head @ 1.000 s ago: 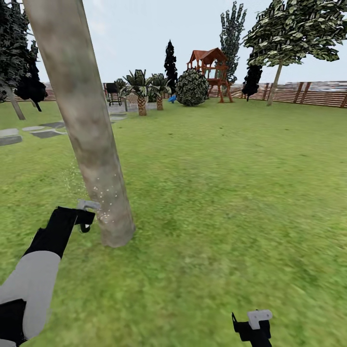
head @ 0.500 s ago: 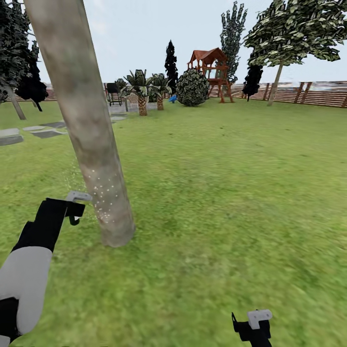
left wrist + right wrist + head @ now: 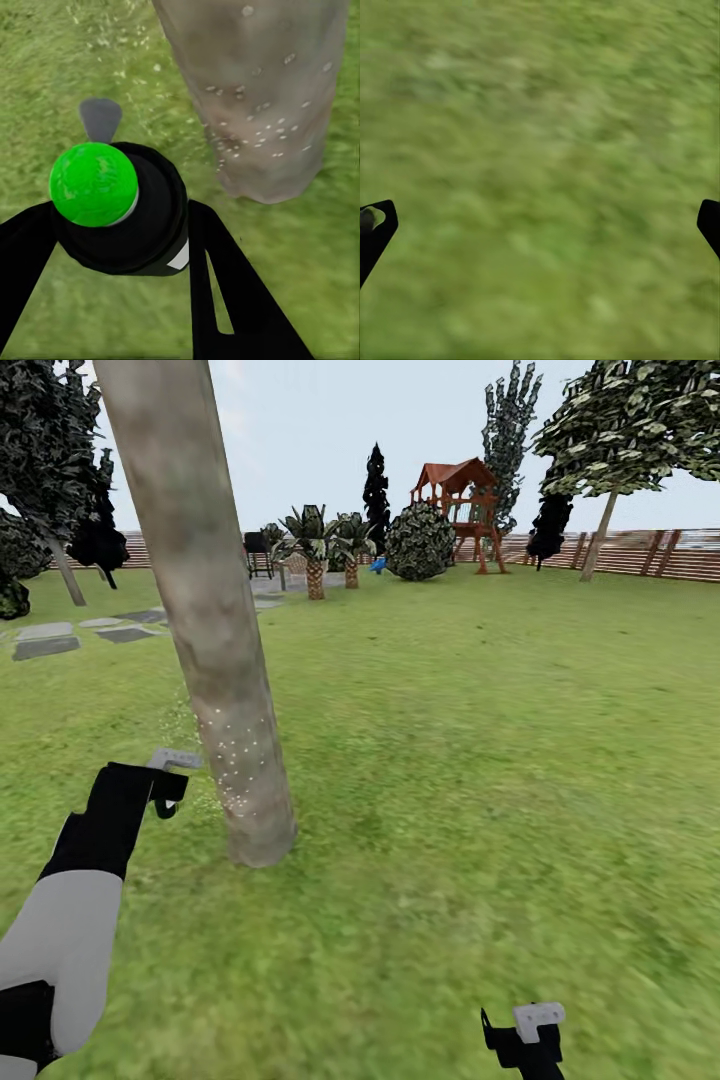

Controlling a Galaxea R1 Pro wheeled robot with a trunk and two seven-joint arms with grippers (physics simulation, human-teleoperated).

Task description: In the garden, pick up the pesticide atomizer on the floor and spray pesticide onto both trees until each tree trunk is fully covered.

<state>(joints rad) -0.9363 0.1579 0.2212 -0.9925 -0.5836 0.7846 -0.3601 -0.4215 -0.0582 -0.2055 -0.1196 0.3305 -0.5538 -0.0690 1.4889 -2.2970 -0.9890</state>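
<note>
You had the left gripper (image 3: 120, 247) clamped on the pesticide atomizer (image 3: 112, 206) beside the droplet-speckled tree trunk (image 3: 225, 690); right gripper (image 3: 540, 225) fingers spread apart over lawn (image 3: 480, 760).

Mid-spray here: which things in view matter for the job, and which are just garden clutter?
Job:
- near tree trunk, speckled with droplets
- atomizer between the left gripper fingers
- far tree

Clutter:
- playset
- palms
- round bush
- fence
- paving slabs

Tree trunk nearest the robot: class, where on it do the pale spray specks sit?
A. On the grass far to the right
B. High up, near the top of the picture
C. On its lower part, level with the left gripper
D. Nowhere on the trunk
C: in the head view the white specks dot the tree trunk low down, beside the left gripper holding the green-topped atomizer.
</note>
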